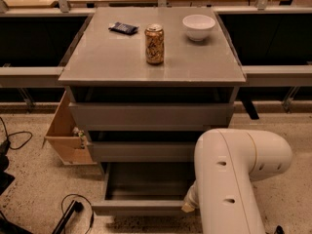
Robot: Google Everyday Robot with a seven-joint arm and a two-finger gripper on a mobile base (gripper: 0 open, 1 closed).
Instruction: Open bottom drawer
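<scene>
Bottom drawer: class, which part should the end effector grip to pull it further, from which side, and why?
On the bottom drawer, grip the front panel's top lip, coming from above and in front. The front is flat and handleless, and with the drawer partly open that lip is exposed. The end effector sits at its front right corner, largely behind the arm.

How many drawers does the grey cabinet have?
3. The top drawer, the middle drawer below it, and the bottom drawer, pulled out, with the gripper at its front right corner. None seems hidden.
</scene>
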